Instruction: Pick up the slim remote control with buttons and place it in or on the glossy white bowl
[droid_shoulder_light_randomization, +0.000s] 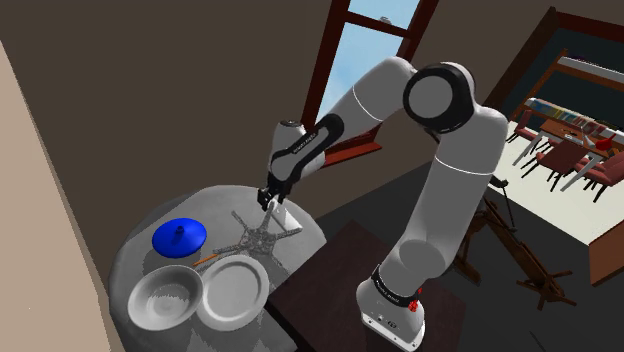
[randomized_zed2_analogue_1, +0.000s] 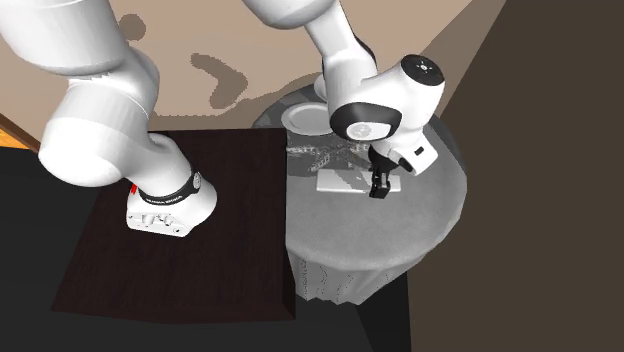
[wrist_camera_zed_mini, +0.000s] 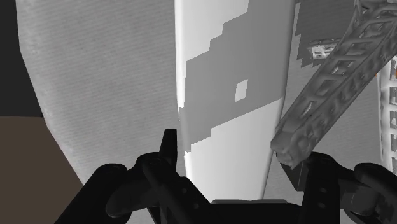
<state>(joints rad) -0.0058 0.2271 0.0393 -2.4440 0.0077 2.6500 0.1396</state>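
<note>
The remote control (randomized_zed2_analogue_1: 345, 182) is a slim, plain white slab lying near the middle of the round grey table (randomized_zed2_analogue_1: 420, 235). My black gripper (randomized_zed2_analogue_1: 378, 188) points down over one end of it. In the wrist view the gripper (wrist_camera_zed_mini: 232, 162) is open above the remote control (wrist_camera_zed_mini: 229, 95), one finger beyond each long edge. From the shoulder view the gripper (droid_shoulder_light_randomization: 270, 203) is above the remote (droid_shoulder_light_randomization: 283, 213) at the table's far side. The glossy white bowl (droid_shoulder_light_randomization: 163, 297) stands empty at the near left edge, well away from the gripper.
A grey lattice-armed drone model (droid_shoulder_light_randomization: 256, 238) lies right beside the remote, one arm (wrist_camera_zed_mini: 324, 95) close to my finger. A white plate (droid_shoulder_light_randomization: 235, 290) sits next to the bowl, a blue lid (droid_shoulder_light_randomization: 180, 237) behind it. The arm's dark stand (droid_shoulder_light_randomization: 330, 290) adjoins the table.
</note>
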